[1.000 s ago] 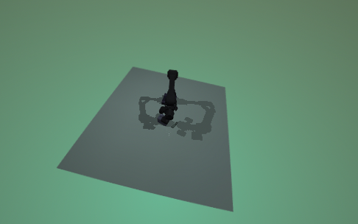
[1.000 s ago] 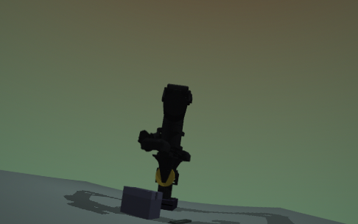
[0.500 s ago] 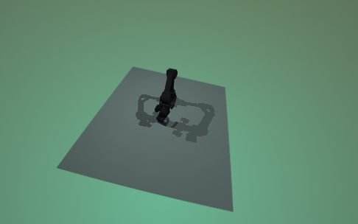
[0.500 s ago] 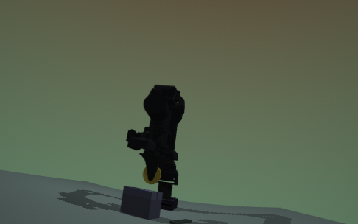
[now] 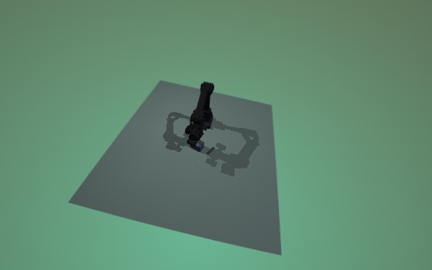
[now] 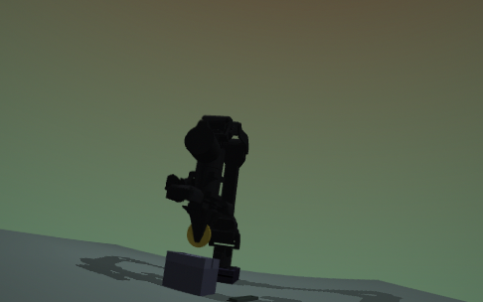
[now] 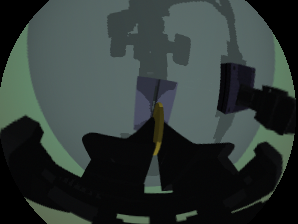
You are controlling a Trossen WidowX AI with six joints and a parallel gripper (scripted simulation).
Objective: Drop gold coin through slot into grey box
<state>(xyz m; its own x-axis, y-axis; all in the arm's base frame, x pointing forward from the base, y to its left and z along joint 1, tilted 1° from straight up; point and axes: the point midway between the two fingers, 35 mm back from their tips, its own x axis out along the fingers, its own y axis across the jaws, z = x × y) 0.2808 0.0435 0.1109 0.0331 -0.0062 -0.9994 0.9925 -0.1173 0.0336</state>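
My gripper (image 6: 198, 229) (image 7: 154, 120) is shut on the gold coin (image 6: 203, 238) (image 7: 157, 125) and holds it on edge. The coin hangs a little above the grey box (image 6: 190, 272) (image 7: 145, 103) (image 5: 198, 146), close over its lid. In the wrist view the coin's thin edge lines up with the dark slot (image 7: 158, 92) in the lid. The dark-green holder (image 5: 210, 151) (image 6: 242, 298) lies empty on the grey mat to the right of the box.
The arm's base (image 6: 228, 270) (image 7: 249, 96) stands right behind the box. The grey mat (image 5: 178, 200) lies on a green floor, with the arm's shadows across it.
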